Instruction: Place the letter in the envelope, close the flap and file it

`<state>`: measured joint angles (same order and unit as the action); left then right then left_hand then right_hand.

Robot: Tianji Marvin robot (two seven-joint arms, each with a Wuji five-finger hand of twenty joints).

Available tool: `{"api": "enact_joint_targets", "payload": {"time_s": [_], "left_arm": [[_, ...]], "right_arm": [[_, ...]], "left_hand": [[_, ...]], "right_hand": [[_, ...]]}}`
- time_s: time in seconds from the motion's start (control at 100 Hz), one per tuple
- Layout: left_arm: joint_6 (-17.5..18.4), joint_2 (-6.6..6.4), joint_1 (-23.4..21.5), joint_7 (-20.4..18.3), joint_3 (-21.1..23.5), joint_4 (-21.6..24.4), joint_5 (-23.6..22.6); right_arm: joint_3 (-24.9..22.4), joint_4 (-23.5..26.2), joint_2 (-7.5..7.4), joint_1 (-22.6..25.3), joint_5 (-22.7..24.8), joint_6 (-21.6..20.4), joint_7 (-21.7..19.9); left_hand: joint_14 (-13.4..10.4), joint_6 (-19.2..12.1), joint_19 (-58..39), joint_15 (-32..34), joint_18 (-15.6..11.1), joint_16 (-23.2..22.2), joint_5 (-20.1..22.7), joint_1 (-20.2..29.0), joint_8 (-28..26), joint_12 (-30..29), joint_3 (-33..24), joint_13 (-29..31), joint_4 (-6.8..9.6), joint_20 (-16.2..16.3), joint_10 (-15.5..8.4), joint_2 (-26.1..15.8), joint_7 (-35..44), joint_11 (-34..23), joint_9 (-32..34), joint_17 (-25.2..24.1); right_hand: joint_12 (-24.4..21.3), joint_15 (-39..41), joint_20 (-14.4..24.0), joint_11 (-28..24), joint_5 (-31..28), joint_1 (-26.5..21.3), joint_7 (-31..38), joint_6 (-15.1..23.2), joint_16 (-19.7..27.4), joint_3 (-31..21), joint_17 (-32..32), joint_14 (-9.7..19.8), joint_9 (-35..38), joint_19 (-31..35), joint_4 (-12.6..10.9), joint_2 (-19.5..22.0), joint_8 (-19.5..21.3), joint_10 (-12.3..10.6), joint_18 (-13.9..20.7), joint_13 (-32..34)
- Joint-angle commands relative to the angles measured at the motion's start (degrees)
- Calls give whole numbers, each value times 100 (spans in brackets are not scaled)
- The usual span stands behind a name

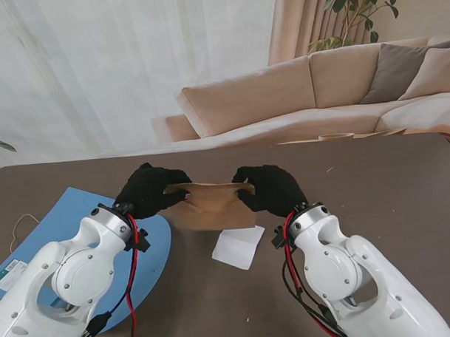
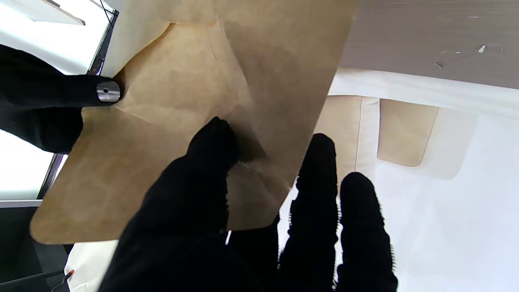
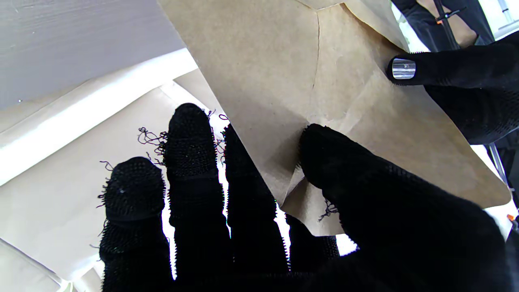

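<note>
Both black-gloved hands, the left hand [image 1: 147, 190] and right hand [image 1: 268, 189], are pinching a creased brown paper envelope [image 1: 210, 206] that is hiding part of the white letter [image 1: 238, 246] lying on the bench [image 1: 389, 200].

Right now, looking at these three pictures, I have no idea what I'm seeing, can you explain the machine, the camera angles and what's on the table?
This is a two-armed robot with black-gloved, five-fingered hands. One picture looks down from its stand; the other two come from wrist cameras looking along the fingers and appear upside down. The left hand and right hand both pinch a brown envelope, holding it up between them. On the brown table lie a white folded letter, nearer to me, and a blue folder on the left.
</note>
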<state>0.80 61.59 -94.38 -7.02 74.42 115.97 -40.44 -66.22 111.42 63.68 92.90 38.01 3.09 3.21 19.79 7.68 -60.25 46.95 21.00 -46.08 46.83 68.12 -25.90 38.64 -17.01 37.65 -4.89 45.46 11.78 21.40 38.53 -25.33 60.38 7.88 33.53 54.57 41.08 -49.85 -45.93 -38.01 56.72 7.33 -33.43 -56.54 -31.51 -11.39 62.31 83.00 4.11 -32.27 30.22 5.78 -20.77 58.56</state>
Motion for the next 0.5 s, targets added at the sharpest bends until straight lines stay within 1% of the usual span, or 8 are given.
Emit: {"api": "enact_joint_targets", "payload": {"time_s": [0.0,0.09,0.1,0.13,0.23,0.31,0.44,0.49], "left_arm": [[31,13,-51,-111,10,46,-41],[41,12,-52,-129,13,52,8],[40,12,-52,-128,12,53,9],[39,14,-50,-121,7,53,9],[14,19,-45,-99,-12,55,7],[-15,21,-48,-98,-19,64,27],[-71,29,-69,-76,-30,81,60],[-78,31,-75,-57,-30,82,44]], "right_arm": [[21,-15,20,2,-22,14,-102],[38,-33,17,-20,-27,-1,-119],[40,-36,17,-23,-28,-3,-121],[46,-42,16,-31,-27,-9,-125],[56,-59,13,-47,-29,-26,-139],[54,-60,10,-50,-28,-29,-155],[44,-44,1,-40,-18,-17,-196],[41,-35,-4,-34,-12,-8,-216]], "left_hand": [[86,24,-19,-56,116,79,129,21,-3,-82,213,71,172,13,55,-219,-111,-237,-63,-39],[125,75,-32,-51,126,66,191,-150,-100,-299,421,97,164,19,96,-298,-125,-461,-126,-33],[129,86,-39,-49,131,66,202,-145,-95,-463,492,103,179,23,97,-323,-123,-558,-142,-35],[153,130,-44,-42,146,64,238,-195,-86,-635,585,118,178,25,220,-385,-119,-628,-155,-38],[224,221,-75,-12,194,51,322,-282,-72,-707,654,150,159,39,243,-589,-109,-661,-76,-25],[217,290,-111,32,205,34,322,-209,-64,-730,623,178,198,53,295,-687,-133,-693,-59,-8],[190,399,-162,61,178,32,-125,-2,259,-735,501,181,241,57,125,-650,-745,-797,-107,23],[144,251,-170,30,172,75,-442,-85,-9,-807,262,175,209,24,123,-505,-1104,-789,-150,22]], "right_hand": [[-6,100,66,-86,-76,-281,111,10,-47,-131,55,18,63,175,-51,153,16,-8,-112,53],[-16,98,66,-78,-76,-288,111,9,-44,-119,55,18,64,175,-51,157,3,-9,-112,54],[-17,98,66,-78,-76,-289,112,10,-44,-119,55,18,64,175,-51,158,3,-8,-112,54],[-17,98,66,-81,-77,-287,117,12,-43,-114,55,18,67,174,-50,163,2,-11,-112,54],[-20,98,66,-81,-73,-291,122,14,-42,-105,55,18,62,174,-52,164,-3,-10,-112,54],[-21,95,66,-82,-67,-298,125,7,-40,-102,57,16,59,173,-55,172,-7,-13,-111,49],[-29,88,66,-75,-64,-295,122,9,-35,-94,58,12,54,172,-59,173,-21,-17,-110,43],[-35,82,65,-69,-61,-294,119,5,-32,-93,64,12,57,168,-61,176,-29,-22,-108,39]]}}
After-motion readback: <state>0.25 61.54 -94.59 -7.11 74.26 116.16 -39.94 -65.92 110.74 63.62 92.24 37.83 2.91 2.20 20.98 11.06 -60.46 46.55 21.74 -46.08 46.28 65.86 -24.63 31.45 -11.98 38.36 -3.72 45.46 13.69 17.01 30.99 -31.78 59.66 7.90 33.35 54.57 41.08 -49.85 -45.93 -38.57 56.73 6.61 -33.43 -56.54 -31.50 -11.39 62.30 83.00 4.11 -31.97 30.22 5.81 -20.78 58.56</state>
